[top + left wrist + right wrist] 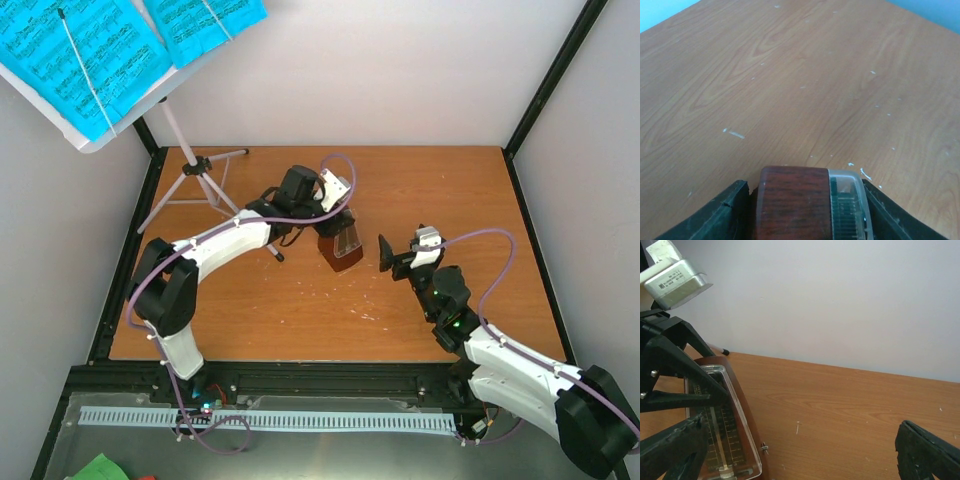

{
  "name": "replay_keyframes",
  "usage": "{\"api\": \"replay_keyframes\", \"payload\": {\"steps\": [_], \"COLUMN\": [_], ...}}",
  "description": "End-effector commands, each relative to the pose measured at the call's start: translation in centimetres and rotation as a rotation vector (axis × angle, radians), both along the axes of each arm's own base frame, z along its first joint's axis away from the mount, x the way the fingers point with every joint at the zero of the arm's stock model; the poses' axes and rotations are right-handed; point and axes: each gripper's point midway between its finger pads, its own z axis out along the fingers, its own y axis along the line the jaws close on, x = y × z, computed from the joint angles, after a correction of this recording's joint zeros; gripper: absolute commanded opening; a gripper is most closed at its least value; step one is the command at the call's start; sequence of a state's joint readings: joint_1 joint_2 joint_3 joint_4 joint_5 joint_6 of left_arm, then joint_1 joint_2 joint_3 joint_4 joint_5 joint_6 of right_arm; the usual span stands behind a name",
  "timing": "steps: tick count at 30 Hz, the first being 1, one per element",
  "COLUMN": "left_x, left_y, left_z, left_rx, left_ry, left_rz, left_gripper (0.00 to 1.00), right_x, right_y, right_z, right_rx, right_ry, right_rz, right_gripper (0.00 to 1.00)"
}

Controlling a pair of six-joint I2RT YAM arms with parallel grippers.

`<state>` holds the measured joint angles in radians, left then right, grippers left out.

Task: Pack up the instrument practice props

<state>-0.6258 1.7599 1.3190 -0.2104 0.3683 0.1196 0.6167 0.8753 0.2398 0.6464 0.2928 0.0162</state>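
Observation:
The small brown metronome with its clear cover is near the table's middle. My left gripper is shut on it from above. In the left wrist view the wooden body and clear cover fill the gap between my black fingers. I cannot tell whether it rests on the table or is just lifted. My right gripper is open and empty just right of the metronome. The silver tripod music stand stands at the back left, with bright blue sheet-music pages on its desk.
The wooden table is fenced by black frame posts and white walls. A white slotted rail runs along the near edge by the arm bases. The stand's legs spread over the back left corner.

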Motion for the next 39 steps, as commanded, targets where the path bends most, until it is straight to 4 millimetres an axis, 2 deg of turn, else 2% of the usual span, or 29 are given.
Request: {"api": "replay_keyframes", "payload": {"steps": [1,5,9,10,17,23,27,32,34,39], "left_x": [0.9,-1.5,-4.3,-4.9,-9.0,-13.8,-13.9,-12.7,-12.2,-11.7], "left_y": [1.9,0.9,-1.0,-1.4,-3.0,-6.5,-5.6,-3.2,-2.6,-3.3], "left_z": [0.6,0.5,0.3,0.3,-1.1,-1.0,0.0,3.3,4.6,6.6], "left_rx": [0.085,0.017,-0.049,-0.06,-0.121,-0.222,-0.211,-0.221,-0.262,-0.354], "left_ry": [0.034,0.144,0.247,0.263,0.396,0.488,0.396,0.172,0.109,-0.051], "left_rz": [0.301,0.344,0.307,0.293,0.232,0.031,0.008,-0.036,-0.107,-0.325], "left_gripper": [0.55,0.61,0.89,0.93,0.96,0.96,0.98,1.0,1.0,1.0], "right_x": [-0.1,-0.1,-0.2,-0.3,-0.9,-1.6,-2.2,-3.0,-3.3,-3.5], "right_y": [-1.0,-1.0,-1.3,-1.4,-2.0,-2.9,-3.4,-3.7,-3.7,-3.8], "right_z": [0.3,0.2,0.4,0.5,0.6,0.5,0.4,0.5,0.4,-0.1], "right_rx": [0.021,0.019,0.022,0.023,0.03,0.047,0.054,0.072,0.076,0.067], "right_ry": [-0.018,-0.015,-0.018,-0.02,-0.02,-0.02,-0.017,-0.023,-0.023,-0.013], "right_rz": [-0.038,-0.04,-0.048,-0.051,-0.063,-0.082,-0.089,-0.073,-0.063,-0.058], "right_gripper": [1.0,1.0,1.0,1.0,1.0,1.0,1.0,1.0,1.0,1.0]}}
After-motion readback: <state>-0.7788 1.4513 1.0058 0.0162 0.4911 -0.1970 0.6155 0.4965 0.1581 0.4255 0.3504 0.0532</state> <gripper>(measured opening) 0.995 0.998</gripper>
